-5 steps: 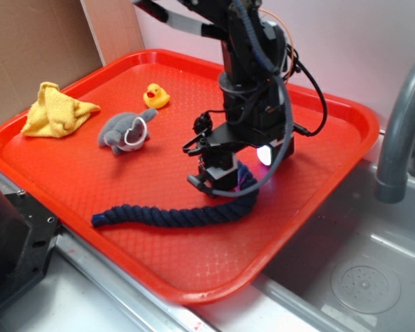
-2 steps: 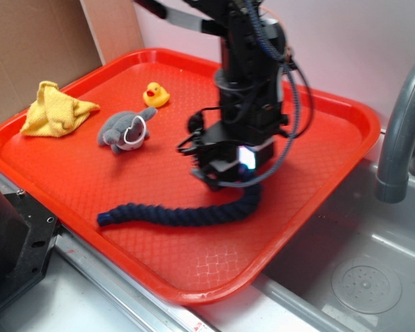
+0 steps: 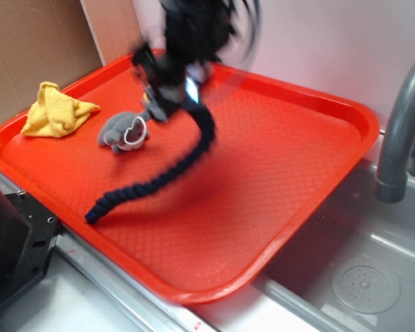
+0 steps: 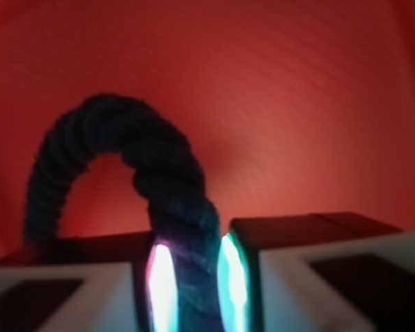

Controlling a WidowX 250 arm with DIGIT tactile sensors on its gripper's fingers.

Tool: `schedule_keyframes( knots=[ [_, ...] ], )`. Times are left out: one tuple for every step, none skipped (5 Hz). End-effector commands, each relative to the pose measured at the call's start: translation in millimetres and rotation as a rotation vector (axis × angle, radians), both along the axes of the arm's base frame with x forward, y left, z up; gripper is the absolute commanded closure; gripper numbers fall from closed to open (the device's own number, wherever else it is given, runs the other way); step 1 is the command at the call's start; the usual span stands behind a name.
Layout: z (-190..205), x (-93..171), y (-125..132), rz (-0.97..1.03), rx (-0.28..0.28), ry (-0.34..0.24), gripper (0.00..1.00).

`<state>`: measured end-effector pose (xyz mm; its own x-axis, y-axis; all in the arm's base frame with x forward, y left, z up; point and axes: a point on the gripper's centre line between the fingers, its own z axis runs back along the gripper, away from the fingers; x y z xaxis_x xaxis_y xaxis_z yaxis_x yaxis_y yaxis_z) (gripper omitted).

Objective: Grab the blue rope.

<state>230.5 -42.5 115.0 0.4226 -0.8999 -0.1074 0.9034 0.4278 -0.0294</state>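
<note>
Grasp achieved: the black tool (image 4: 194, 277) is pinching one end of the thick, dark navy twisted cotton rope (image 3: 167, 176), seen clamped between its lit pads in the wrist view. That end hangs raised at the far left of the red plastic tray (image 3: 297, 187). The rope's long axis slopes down toward the near left, its free tip apparently touching the tray. Judgement: task essentially complete; only a secure hold remains.

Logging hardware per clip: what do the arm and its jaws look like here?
The arm is black, motion-blurred in the exterior view, with dark cables looping beside it. The gripper has blocky jaws, black on top with white faces, and inner strips that glow pink on one side, green-cyan on the other. No markings are legible.
</note>
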Motion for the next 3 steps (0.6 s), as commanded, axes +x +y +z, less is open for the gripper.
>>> schedule_keyframes(
  knots=[
    [69.8,-7.5,7.2,0.5,-0.049,-0.127,1.0],
    [81.9,8.9,-2.1,0.749,-0.034,-0.145,1.0],
    [85.8,8.1,-20.8,0.928,0.03,-0.16,1.0]
  ],
)
